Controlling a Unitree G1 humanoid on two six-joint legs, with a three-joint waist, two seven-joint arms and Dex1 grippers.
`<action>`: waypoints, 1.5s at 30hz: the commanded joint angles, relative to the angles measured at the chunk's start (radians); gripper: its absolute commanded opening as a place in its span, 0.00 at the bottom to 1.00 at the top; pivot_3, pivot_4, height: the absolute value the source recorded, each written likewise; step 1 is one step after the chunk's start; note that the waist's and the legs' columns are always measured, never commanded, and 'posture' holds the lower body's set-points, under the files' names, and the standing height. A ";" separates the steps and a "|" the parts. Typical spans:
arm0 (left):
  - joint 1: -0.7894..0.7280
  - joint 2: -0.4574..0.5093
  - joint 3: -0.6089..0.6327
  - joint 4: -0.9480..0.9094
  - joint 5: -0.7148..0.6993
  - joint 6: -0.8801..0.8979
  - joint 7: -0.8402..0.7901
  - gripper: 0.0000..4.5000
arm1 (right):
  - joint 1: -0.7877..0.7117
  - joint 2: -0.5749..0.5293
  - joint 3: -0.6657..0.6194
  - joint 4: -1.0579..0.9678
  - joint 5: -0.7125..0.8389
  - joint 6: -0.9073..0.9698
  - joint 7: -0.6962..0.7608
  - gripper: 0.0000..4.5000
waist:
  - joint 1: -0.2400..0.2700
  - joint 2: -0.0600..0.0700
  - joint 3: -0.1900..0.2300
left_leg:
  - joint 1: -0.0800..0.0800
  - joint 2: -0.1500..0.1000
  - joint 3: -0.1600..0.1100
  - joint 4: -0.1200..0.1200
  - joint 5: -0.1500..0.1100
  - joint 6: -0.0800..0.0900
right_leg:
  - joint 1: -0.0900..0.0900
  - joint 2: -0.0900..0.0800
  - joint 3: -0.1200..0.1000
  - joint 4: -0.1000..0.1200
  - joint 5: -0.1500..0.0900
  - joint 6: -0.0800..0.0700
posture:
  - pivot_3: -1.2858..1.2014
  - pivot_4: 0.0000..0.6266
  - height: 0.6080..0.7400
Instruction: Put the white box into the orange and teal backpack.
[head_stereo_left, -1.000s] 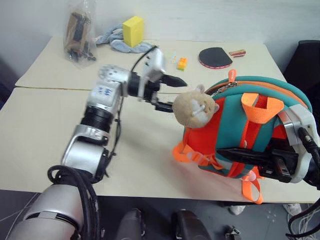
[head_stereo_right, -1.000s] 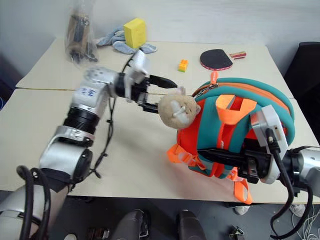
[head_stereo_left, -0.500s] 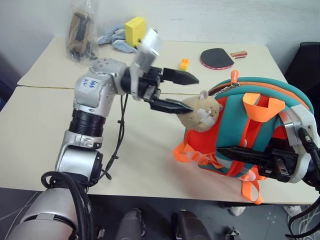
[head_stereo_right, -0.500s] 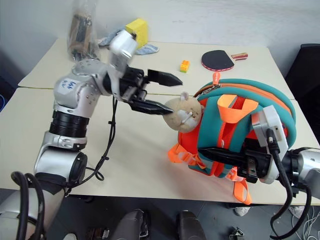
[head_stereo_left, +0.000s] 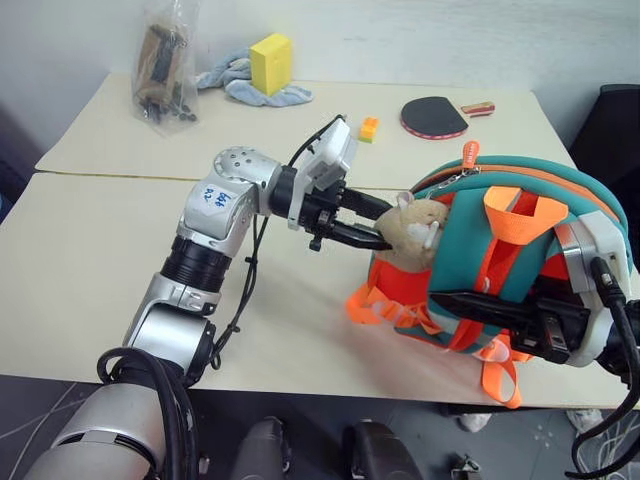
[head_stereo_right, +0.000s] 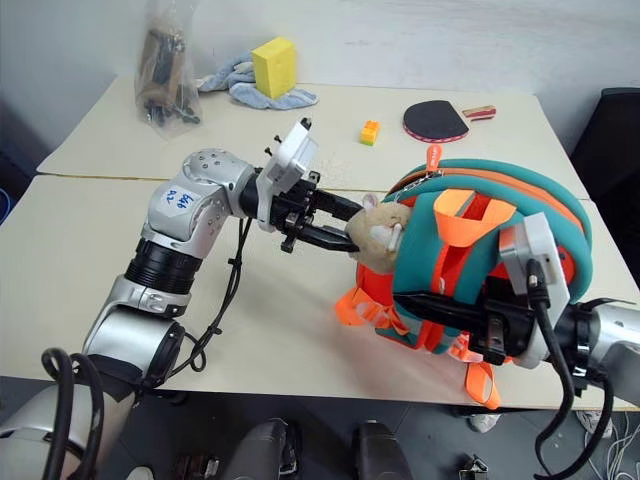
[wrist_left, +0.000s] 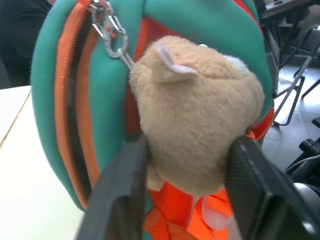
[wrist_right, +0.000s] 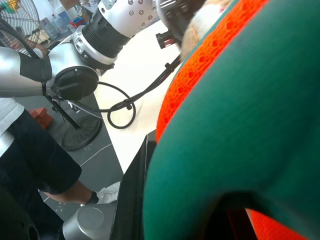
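Left gripper (head_stereo_left: 372, 226): its two fingers are clamped on the plush toy (wrist_left: 197, 117), one on each side.
Backpack (head_stereo_left: 520, 215): it stands on the table (head_stereo_left: 80, 260) at the right side.
Right gripper (head_stereo_left: 462, 305): closed on the backpack's front.
White box: I cannot tell where it is.

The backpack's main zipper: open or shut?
Shut: in the left wrist view, a dark line of teeth runs between the zipper's orange edges on the backpack.

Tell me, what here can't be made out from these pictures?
- What the clear bag at the table's far corner holds: too small.
- Right gripper: its fingertips are buried against the backpack's straps.
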 joint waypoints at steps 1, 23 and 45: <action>-0.036 -0.001 0.032 0.010 -0.012 -0.005 0.013 0.24 | 0.021 0.010 -0.041 -0.026 0.013 -0.023 -0.002 0.00 | 0.000 0.000 0.000 | 0.000 0.000 0.000 0.000 0.000 0.000 | 0.000 0.000 0.000 0.000 0.000 0.000 | 0.52 0.24 1.00; -0.016 0.062 -0.086 0.550 0.340 -0.621 -0.011 0.01 | 0.204 0.041 -0.227 -0.060 -0.005 -0.050 0.078 0.00 | 0.001 0.000 0.000 | 0.000 0.000 0.000 -0.001 0.000 0.000 | 0.000 0.000 0.000 0.000 0.000 0.000 | 0.52 0.24 1.00; 0.242 0.374 0.101 0.020 0.063 -0.110 -0.204 0.88 | 0.640 0.080 -0.724 0.165 -0.401 -0.060 0.520 0.99 | 0.019 0.000 -0.003 | 0.005 0.000 0.000 -0.003 0.000 0.000 | 0.004 0.001 0.001 -0.001 0.000 -0.001 | 0.52 0.24 1.00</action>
